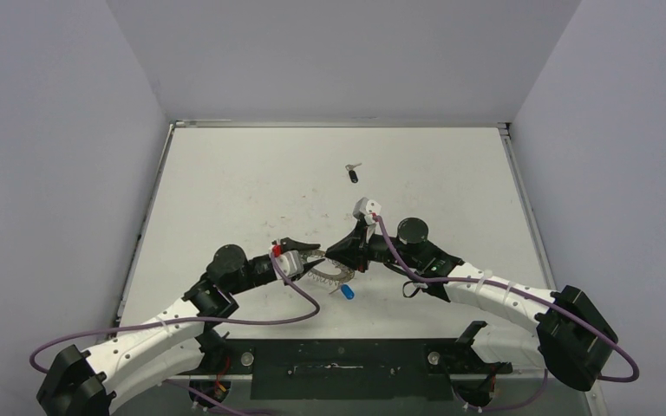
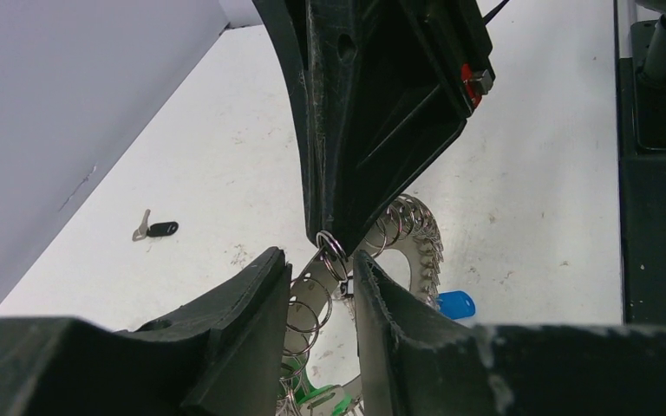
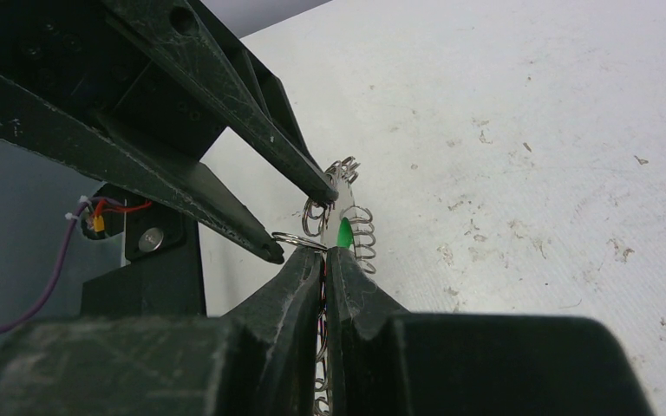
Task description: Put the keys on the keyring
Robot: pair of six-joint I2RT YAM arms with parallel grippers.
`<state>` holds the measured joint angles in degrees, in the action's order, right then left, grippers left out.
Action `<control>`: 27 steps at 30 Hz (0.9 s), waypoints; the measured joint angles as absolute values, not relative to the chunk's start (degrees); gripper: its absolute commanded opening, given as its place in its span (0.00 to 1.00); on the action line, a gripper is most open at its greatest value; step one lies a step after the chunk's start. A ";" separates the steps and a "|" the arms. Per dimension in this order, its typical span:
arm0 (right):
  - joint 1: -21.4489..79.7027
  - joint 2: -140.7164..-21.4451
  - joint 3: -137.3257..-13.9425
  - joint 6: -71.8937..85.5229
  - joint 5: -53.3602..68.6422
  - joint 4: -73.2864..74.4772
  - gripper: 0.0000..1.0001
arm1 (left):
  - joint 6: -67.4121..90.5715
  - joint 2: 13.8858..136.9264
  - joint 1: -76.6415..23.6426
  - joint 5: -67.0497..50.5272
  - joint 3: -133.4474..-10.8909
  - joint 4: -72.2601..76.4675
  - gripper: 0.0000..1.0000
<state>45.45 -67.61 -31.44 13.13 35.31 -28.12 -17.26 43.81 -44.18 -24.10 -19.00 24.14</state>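
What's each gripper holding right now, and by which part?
The right gripper is shut on the large silvery looped metal keyring, pinching its rim. The left gripper straddles the same rim; whether it clamps cannot be told.

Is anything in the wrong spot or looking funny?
Yes. One small black-headed key lies alone far out on the table, well away from the keyring it belongs on.

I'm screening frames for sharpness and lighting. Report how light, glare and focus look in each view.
Top external: even, diffuse light, faint shadows, the far black-headed key small but distinct. Left wrist: left gripper dark and soft near the lens, keyring glinting. Right wrist: right gripper dark, table scuffs sharp.
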 measured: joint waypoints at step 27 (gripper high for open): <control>46.26 -66.11 -32.21 11.25 34.89 -25.45 0.36 | -17.02 42.98 -45.28 -20.14 -23.62 13.69 0.00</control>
